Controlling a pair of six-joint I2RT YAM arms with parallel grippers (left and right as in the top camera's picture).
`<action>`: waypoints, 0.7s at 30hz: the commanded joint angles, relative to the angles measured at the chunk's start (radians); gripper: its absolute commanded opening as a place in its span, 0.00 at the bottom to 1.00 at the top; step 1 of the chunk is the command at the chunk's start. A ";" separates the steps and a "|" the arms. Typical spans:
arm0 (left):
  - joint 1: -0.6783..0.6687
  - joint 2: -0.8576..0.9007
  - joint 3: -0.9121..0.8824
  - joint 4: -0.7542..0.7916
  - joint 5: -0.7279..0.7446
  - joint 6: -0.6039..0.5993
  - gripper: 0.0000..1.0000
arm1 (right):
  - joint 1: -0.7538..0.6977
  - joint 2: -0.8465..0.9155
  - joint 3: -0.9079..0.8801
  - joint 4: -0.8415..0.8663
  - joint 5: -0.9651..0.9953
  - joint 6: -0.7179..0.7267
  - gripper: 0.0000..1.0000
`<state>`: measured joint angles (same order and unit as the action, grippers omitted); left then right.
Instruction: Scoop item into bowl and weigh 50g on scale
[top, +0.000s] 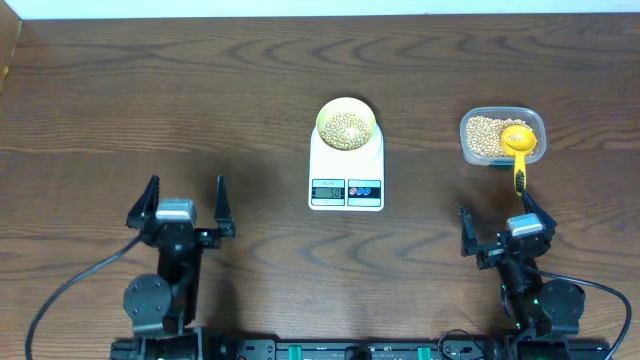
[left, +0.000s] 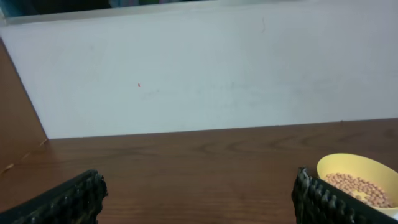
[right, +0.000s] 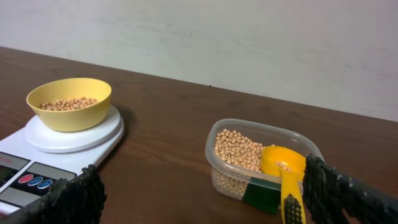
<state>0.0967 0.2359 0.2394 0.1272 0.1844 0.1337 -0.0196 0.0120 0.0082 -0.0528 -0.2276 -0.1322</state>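
Note:
The pale yellow bowl (top: 347, 125) (right: 69, 102) (left: 359, 178) stands on the white scale (top: 346, 165) (right: 62, 140) at the table's middle and holds a layer of beige beans (top: 347, 128) (right: 68, 104). More beans (top: 487, 135) (right: 239, 150) fill a clear tub (top: 500, 137) (right: 261, 158) at the right, with a bright yellow scoop (top: 519, 148) (right: 285, 171) resting across its rim. My left gripper (top: 187, 200) (left: 199, 199) is open and empty near the table's front left. My right gripper (top: 498, 222) (right: 202, 198) is open and empty just in front of the tub.
A white wall (right: 249, 43) rises behind the wooden table (top: 200, 110). The scale's display and buttons (top: 346, 190) face the front edge. Black cables (top: 70, 290) trail from the grippers.

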 joint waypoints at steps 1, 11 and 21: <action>0.005 -0.060 -0.051 0.037 0.001 -0.019 0.98 | 0.008 -0.007 -0.003 -0.003 0.008 -0.007 0.99; 0.006 -0.184 -0.235 0.192 -0.022 -0.019 0.98 | 0.008 -0.007 -0.003 -0.003 0.008 -0.007 0.99; 0.006 -0.235 -0.235 0.105 -0.048 -0.082 0.98 | 0.008 -0.007 -0.003 -0.003 0.008 -0.007 0.99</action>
<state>0.0975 0.0204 0.0059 0.2588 0.1509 0.1089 -0.0196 0.0120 0.0082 -0.0528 -0.2276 -0.1322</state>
